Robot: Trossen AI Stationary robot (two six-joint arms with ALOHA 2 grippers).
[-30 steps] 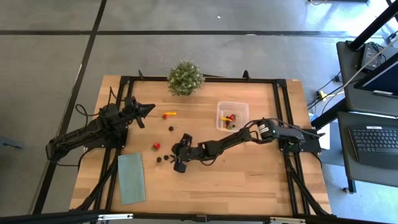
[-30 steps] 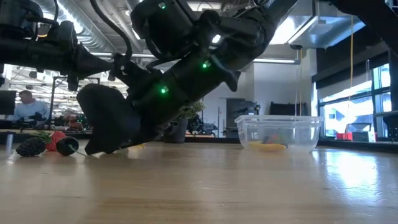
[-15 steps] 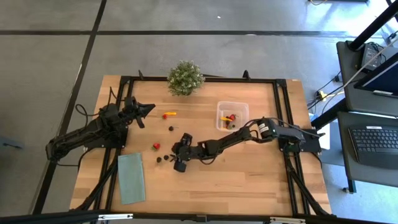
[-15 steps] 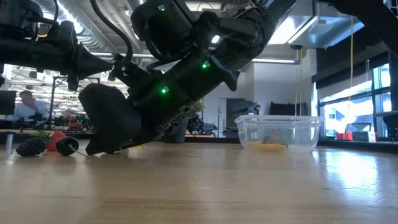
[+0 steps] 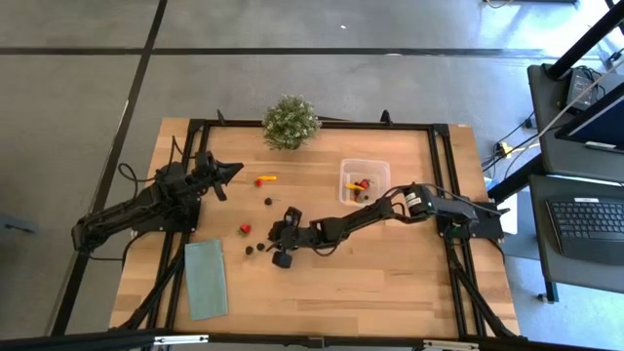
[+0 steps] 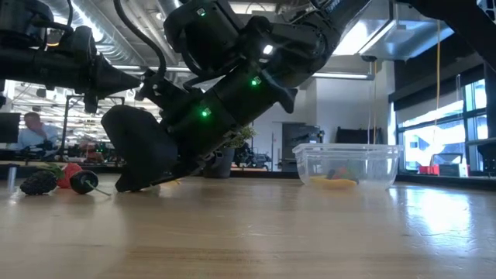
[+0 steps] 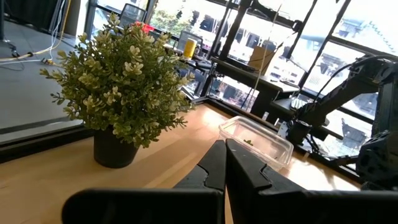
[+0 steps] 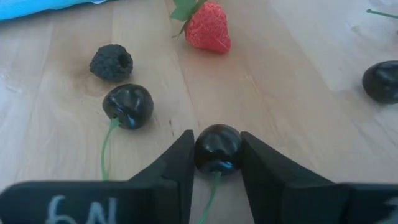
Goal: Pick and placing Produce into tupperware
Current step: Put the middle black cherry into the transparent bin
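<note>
Cherry (image 8: 217, 148) between right pincer (image 8: 216, 163) fingers

overhead: even, diffuse light; soft short shadows on the desk (image 5: 390, 283).
low cam: strong backlight from windows (image 6: 434, 132) and ceiling lights; right arm (image 6: 225, 93) nearly silhouetted; sheen on the wood.
left wrist: bright windows blown out; near fingers soft.
right wrist: sharp centre; cherry (image 8: 217, 148) shows specular highlights; bottom edge blurred.
</note>
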